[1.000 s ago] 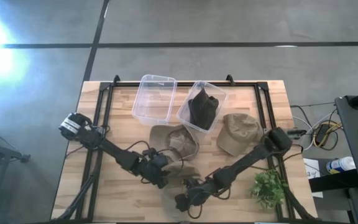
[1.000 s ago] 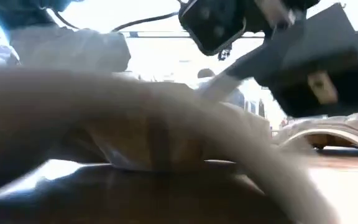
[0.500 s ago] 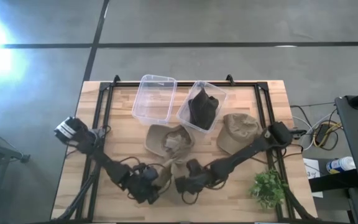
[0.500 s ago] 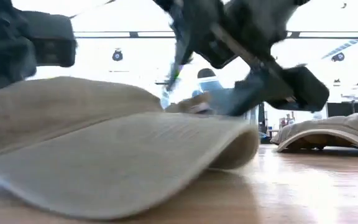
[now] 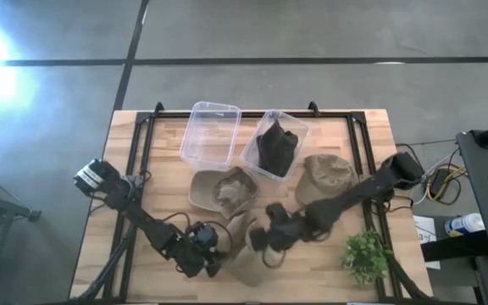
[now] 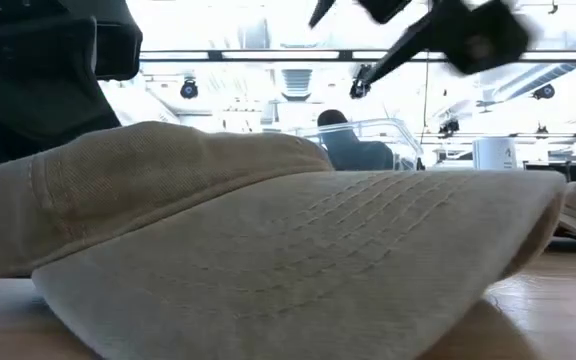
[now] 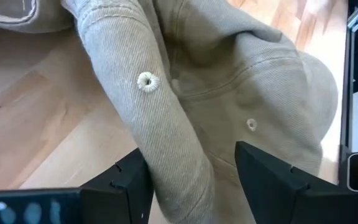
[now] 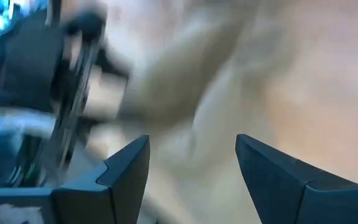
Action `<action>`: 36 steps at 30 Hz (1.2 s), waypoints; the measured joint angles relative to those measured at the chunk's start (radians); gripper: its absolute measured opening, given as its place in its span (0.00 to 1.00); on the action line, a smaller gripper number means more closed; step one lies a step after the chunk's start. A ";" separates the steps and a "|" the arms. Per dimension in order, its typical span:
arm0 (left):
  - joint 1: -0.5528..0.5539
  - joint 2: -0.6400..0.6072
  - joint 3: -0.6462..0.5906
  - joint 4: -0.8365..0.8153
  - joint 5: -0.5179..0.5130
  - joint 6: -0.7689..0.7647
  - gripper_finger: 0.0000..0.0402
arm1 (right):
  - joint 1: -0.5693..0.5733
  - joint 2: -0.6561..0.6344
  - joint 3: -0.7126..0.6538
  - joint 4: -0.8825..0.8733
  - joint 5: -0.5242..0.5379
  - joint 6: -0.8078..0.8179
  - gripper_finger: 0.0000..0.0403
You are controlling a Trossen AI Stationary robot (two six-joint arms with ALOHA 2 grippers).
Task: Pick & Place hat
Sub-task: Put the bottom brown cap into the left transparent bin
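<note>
No readable text, labels, brands, numbers or signs anywhere on table, hats, bins or arms.

I work in a large open lab or workshop hall: my wooden tabletop (image 5: 163, 157) stands on a bare concrete floor (image 5: 312, 30) marked with dark lines, cables (image 5: 435, 178) trailing beside it. Beyond, ceiling lights (image 6: 188, 88) hang over a bright room where a person (image 6: 353, 145) sits.

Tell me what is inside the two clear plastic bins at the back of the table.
The right bin holds a dark hat, which hides the floor beneath it. The left bin shows only its bare bottom.
</note>
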 joint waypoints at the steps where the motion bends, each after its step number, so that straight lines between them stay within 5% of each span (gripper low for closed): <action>1: 0.000 0.000 0.000 -0.003 0.000 0.002 0.52 | 0.023 0.000 -0.002 -0.001 -0.037 0.032 0.58; 8: 0.008 0.000 0.000 -0.006 -0.001 0.047 0.52 | 0.171 0.087 -0.005 0.040 -0.119 0.294 0.58; 16: 0.013 0.000 0.000 -0.006 0.010 0.050 0.52 | 0.208 0.236 -0.004 0.206 -0.100 0.354 0.58; 27: 0.012 0.000 0.000 -0.007 0.111 0.048 0.52 | 0.195 0.262 -0.004 0.241 0.227 0.375 0.58; 36: 0.014 0.000 -0.001 0.011 0.096 0.054 0.52 | 0.133 0.247 -0.001 0.342 0.243 0.203 0.49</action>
